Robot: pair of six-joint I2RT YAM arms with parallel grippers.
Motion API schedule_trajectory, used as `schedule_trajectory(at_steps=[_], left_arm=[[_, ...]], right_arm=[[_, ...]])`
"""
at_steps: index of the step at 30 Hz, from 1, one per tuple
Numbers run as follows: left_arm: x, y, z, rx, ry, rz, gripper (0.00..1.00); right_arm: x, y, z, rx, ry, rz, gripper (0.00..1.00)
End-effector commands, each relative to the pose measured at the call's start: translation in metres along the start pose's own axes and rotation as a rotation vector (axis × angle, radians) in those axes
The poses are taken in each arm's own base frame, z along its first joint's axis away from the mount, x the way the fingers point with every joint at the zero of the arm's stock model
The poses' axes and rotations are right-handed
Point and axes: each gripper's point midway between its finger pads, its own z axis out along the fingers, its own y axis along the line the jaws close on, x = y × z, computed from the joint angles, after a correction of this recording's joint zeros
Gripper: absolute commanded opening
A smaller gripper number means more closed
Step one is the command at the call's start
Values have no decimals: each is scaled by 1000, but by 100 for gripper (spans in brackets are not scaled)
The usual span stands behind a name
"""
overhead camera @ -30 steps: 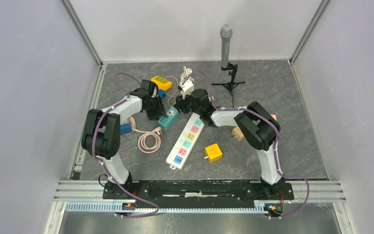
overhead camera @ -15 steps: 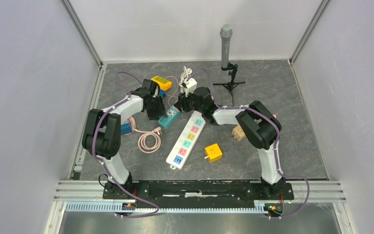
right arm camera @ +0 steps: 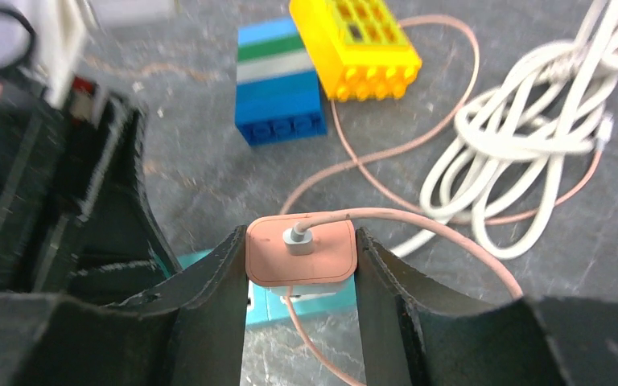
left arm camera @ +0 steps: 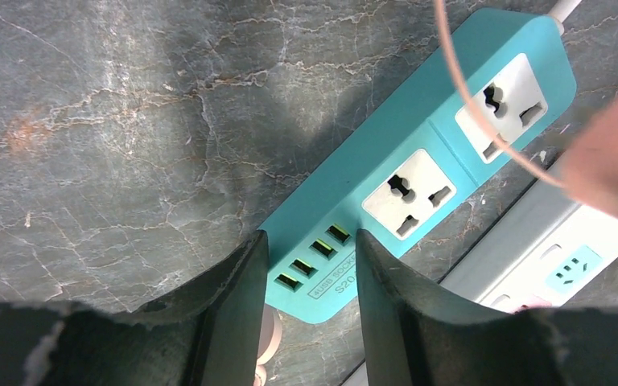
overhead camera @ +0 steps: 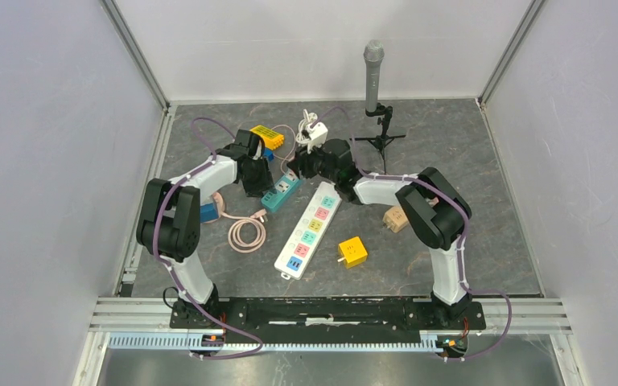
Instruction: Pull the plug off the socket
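Two robot arms meet over a dark stone-patterned table (overhead camera: pixel 467 161). The right gripper (right arm camera: pixel 301 241) clamps one pink plug (right arm camera: pixel 322 259) between its two fingers. One thin pink cable (right arm camera: pixel 402 149) runs out of the plug's top. The plug is lifted clear, just above one teal power strip (left arm camera: pixel 322 205).

The strip lies flat and has two sockets (left arm camera: pixel 406 195), both empty, and four USB ports (left arm camera: pixel 314 257) at its near end. The left gripper (left arm camera: pixel 310 239) straddles that USB end, one finger at the strip's corner and one over its top face. Whether it squeezes the strip cannot be told.

One white power strip (overhead camera: pixel 310 229) lies just beside the teal one. Behind the plug are two toy bricks, one yellow (right arm camera: pixel 358 44) and one blue-and-green (right arm camera: pixel 278 84), plus one bundle of white cable (right arm camera: pixel 531 137). One yellow cube adapter (overhead camera: pixel 352 251) and one microphone (overhead camera: pixel 372 76) on a stand sit well apart.
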Motion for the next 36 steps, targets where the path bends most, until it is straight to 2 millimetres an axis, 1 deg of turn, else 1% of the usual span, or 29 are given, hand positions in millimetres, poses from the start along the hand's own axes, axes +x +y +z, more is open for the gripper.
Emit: schedule_trajectory(at_steps=[1, 3, 5, 7, 9, 10, 13, 16, 18, 19, 20, 22, 23, 24, 25, 28, 31, 32, 34, 35, 36], left_arm=[[54, 60, 19, -236, 187, 75, 49], [53, 58, 19, -230, 187, 79, 48], [51, 56, 18, -220, 182, 78, 48], [45, 50, 14, -196, 165, 79, 48], [35, 41, 8, -164, 136, 86, 49], [30, 33, 3, -129, 128, 85, 49], [7, 8, -18, -44, 67, 91, 53], [-17, -13, -44, 28, -12, 101, 61], [-28, -26, -60, 73, -47, 113, 67], [-31, -32, -68, 101, -57, 127, 70], [-34, -38, -76, 130, -66, 140, 72], [-39, -49, -93, 182, -92, 171, 78], [-42, -53, -104, 201, -115, 184, 84], [-45, -56, -112, 213, -136, 194, 97], [-48, -58, -121, 222, -161, 203, 100], [-56, -58, -147, 216, -229, 215, 100], [-64, -54, -168, 185, -287, 211, 100], [-67, -52, -175, 171, -309, 209, 100], [-70, -48, -186, 149, -345, 202, 100], [-71, -45, -191, 135, -362, 195, 100], [-71, -43, -196, 127, -378, 188, 100]], right_arm=[[-110, 31, -17, -123, -277, 16, 0], [-109, 37, -15, -106, -267, -35, 0], [-109, 35, -16, -85, -264, -46, 0], [-111, 23, -18, -27, -258, -67, 0], [-116, 9, -22, 41, -255, -84, 0], [-119, 4, -23, 66, -254, -95, 0], [-117, -18, -24, 163, -212, -130, 0], [-104, -40, -27, 256, -143, -175, 0], [-92, -55, -30, 293, -97, -174, 0], [-84, -63, -30, 309, -58, -160, 0], [-76, -69, -29, 316, -19, -134, 4], [-59, -84, -24, 327, 79, -70, 4], [-52, -90, -22, 323, 124, -41, 4], [-42, -93, -18, 313, 162, -13, 4], [-35, -94, -16, 296, 190, 9, 4], [-17, -94, -14, 280, 226, 42, 5], [-9, -97, -12, 294, 240, 61, 8], [-2, -98, -13, 304, 268, 70, 10], [6, -100, -11, 314, 293, 83, 16], [10, -99, -10, 313, 305, 94, 19], [13, -99, -10, 315, 314, 104, 26]])
